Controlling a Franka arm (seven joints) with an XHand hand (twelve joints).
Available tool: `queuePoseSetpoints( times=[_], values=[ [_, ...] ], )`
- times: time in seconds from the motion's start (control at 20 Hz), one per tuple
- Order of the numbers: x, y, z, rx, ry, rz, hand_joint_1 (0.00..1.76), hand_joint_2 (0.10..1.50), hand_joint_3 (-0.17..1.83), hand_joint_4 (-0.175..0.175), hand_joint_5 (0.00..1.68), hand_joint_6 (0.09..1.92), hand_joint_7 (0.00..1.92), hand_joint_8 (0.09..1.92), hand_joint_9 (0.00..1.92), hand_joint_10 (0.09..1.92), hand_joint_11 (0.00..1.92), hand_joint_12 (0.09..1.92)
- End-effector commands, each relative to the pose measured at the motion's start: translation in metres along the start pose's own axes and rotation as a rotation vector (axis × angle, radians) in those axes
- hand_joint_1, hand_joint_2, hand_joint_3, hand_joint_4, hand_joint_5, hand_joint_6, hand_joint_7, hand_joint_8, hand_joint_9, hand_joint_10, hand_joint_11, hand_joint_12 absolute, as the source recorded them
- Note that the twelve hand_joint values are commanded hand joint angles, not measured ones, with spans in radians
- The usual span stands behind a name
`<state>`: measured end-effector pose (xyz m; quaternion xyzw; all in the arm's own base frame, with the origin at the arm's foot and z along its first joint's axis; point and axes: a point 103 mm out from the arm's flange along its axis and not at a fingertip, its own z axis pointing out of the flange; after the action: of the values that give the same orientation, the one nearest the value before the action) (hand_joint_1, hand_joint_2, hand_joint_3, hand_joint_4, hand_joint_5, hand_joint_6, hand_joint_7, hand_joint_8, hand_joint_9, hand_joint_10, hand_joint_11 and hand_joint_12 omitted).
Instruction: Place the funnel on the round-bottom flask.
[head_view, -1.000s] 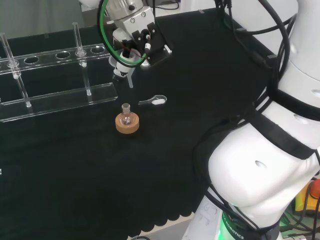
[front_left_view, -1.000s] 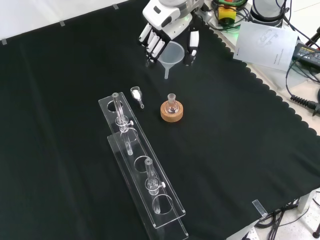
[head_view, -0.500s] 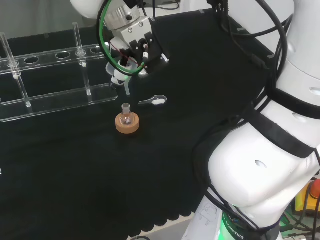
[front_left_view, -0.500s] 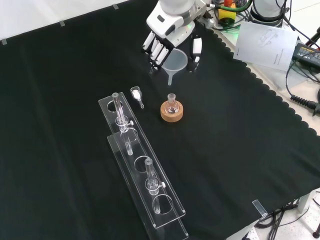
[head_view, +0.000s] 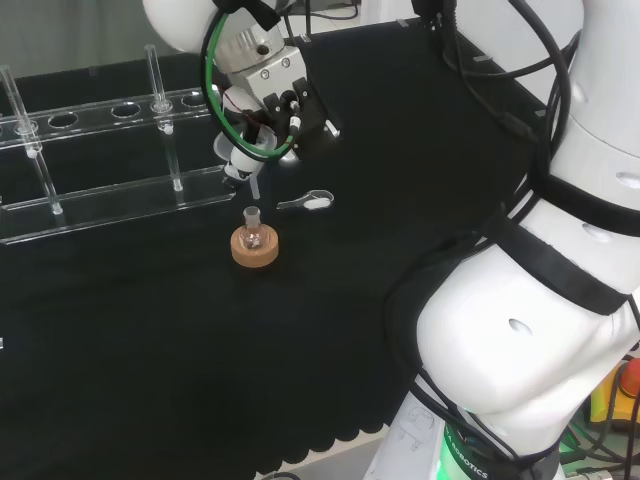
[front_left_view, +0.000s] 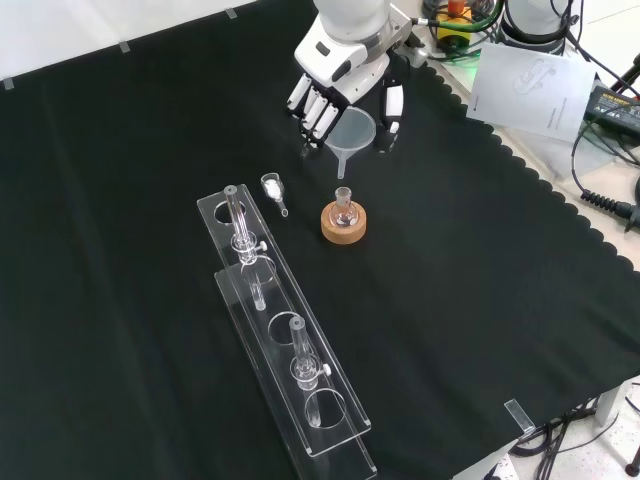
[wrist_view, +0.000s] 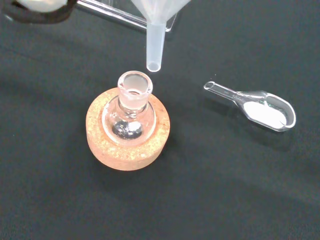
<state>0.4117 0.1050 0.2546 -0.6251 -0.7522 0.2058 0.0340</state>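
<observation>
The clear funnel (wrist_view: 156, 30) is hanging upright, its tip just above the little round-bottom flask (wrist_view: 131, 107), which is sitting upright near the bench's middle.

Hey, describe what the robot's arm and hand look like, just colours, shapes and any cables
The arm is made of big, rounded, glossy white links with black bands at the joints. Black cables run along its upper links, and a green cable loops beside the wrist. The hand has a white back with dark slots, white fingers edged in black, and a black and white thumb.
</observation>
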Motion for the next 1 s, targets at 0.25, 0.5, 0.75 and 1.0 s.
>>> queuePoseSetpoints(
  times=[0.25,0.5,0.75,1.0],
  values=[
    [0.003,0.002,0.010,-0.005,0.026,-0.010,0.77,0.72,0.53,-0.062,0.56,0.09,0.52,0.71,0.90,0.63,0.46,1.31],
    [0.003,0.005,0.013,-0.007,0.037,-0.010,0.77,0.72,0.54,-0.062,0.56,0.09,0.52,0.71,0.90,0.63,0.46,1.30],
    [0.004,0.007,0.015,-0.004,0.042,-0.016,0.77,0.72,0.54,-0.063,0.56,0.09,0.52,0.72,0.90,0.63,0.47,1.30],
    [0.006,0.010,0.021,0.003,0.047,-0.021,0.78,0.72,0.54,-0.063,0.56,0.09,0.52,0.72,0.90,0.63,0.47,1.30]
  ],
)
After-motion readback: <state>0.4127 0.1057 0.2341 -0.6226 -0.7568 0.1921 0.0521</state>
